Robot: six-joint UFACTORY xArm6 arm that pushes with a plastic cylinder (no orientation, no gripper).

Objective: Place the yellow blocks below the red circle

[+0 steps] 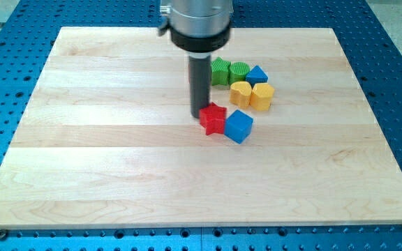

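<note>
Two yellow blocks lie side by side right of centre: a rounded one (241,92) and a hexagon-like one (262,97), touching each other. My tip (199,114) is down on the board at the left edge of a red star (214,119), touching or nearly touching it. The yellow blocks are up and to the right of the tip. No red circle shows in the view; the rod may hide part of the board behind it.
A blue cube (239,126) touches the red star's right side. Two green blocks (220,71) (239,70) and a small blue block (257,74) sit just above the yellow ones. The wooden board (117,160) lies on a blue perforated table.
</note>
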